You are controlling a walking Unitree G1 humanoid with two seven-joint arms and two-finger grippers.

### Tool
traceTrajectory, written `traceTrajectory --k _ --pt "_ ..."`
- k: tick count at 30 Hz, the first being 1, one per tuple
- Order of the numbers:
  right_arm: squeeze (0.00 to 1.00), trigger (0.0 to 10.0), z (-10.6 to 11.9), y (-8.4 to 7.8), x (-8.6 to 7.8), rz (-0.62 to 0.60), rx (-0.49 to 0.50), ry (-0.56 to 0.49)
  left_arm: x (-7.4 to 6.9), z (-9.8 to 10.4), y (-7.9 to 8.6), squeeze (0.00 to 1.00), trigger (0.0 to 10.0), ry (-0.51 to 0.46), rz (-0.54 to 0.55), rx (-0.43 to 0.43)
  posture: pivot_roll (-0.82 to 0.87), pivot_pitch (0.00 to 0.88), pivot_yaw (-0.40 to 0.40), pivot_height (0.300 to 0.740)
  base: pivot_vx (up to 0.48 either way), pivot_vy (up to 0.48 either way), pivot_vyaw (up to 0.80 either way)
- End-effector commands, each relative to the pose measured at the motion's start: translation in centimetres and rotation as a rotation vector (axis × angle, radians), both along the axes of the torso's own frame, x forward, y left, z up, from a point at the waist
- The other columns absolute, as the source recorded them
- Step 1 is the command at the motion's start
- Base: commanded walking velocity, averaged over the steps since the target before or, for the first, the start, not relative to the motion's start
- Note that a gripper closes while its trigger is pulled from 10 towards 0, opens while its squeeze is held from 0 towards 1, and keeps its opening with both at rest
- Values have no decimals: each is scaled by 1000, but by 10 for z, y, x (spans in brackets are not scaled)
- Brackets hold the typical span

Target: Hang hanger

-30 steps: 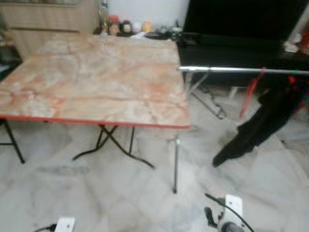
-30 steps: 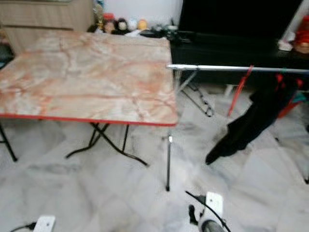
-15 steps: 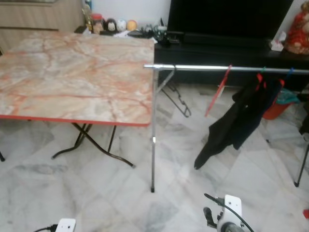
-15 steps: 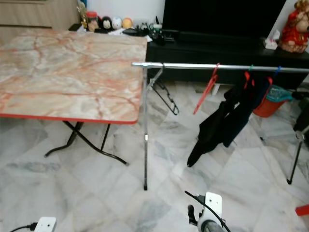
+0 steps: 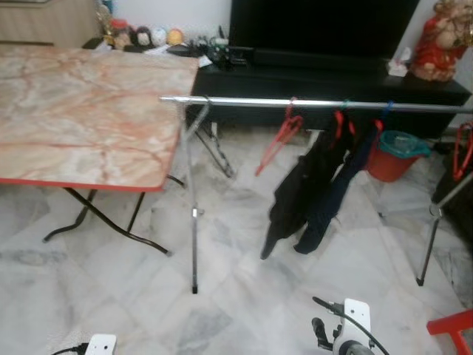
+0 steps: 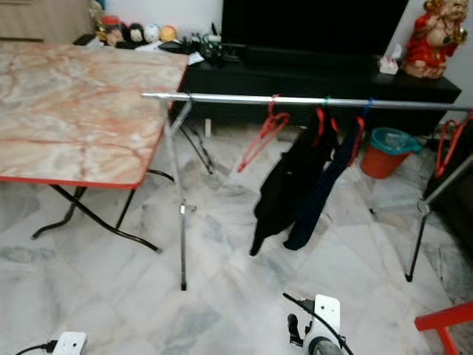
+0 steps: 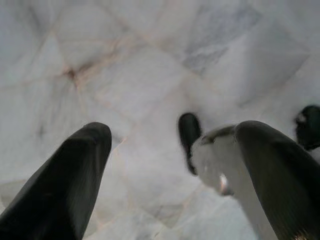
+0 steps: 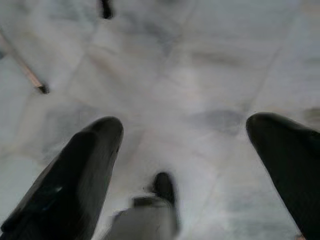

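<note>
rail (image 5: 318, 104): silver bar on thin legs, just right of the table, in front of the TV stand
hanger (image 5: 275, 140): red, empty, hooked on the rail, tilted, left of the clothes
clothes (image 5: 314, 185): dark garments on green and blue hangers, mid-rail, hems above the floor
table (image 5: 81, 111): marble-look top, red edge, folding black legs
TV stand (image 6: 325, 74): black, with a red figurine (image 6: 434, 37) at its right end
bucket (image 6: 389, 150): orange, teal rim, on the floor behind the rail
left gripper (image 7: 170, 165): hangs low over the floor, fingers spread, holding nothing
right gripper (image 8: 190, 155): also low over the floor, fingers wide apart, empty
floor (image 5: 244, 296): white marble tiles
</note>
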State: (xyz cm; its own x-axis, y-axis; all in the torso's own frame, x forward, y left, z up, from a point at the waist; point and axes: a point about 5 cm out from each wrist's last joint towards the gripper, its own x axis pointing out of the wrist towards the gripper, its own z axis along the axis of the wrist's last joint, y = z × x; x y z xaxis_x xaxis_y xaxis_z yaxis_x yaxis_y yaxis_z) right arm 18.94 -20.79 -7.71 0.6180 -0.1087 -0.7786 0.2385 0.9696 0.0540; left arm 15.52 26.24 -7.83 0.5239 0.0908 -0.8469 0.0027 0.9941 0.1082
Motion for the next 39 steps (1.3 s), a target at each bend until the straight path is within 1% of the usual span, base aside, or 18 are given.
traceTrajectory --k 1,10,19,23,25,32,35,39 --pt "0 10000 1 -4 1 -1 -14 -5 -4 -3 -2 0 10000 16 6 -11 -78 0 -41 740 0 0 0" --pt "0 10000 3 -4 4 -16 -11 -38 -4 -2 -1 0 10000 15 13 -11 -92 0 -38 740 0 0 0" --pt "0 10000 8 -3 12 -24 -8 -93 2 0 -2 0 10000 4 12 -8 -114 0 -33 740 0 0 0" --pt "0 10000 12 -2 17 -33 -11 -140 5 1 -2 0 10000 -8 16 -5 -127 0 -27 740 0 0 0" --pt "0 10000 16 -2 20 -57 -10 -196 7 2 -2 0 10000 -20 22 -4 -135 0 -18 740 0 0 0" --pt "0 10000 21 -2 21 -107 -1 -297 5 1 -1 0 10000 -18 26 7 -133 0 -7 740 0 0 0" --pt "0 10000 22 -2 22 -103 -13 -318 5 2 0 0 10000 -24 38 10 -113 0 -11 740 0 0 0" --pt "0 10000 26 -1 25 -59 -55 -357 6 3 2 0 10000 -46 70 11 -84 0 -19 740 0 0 0"
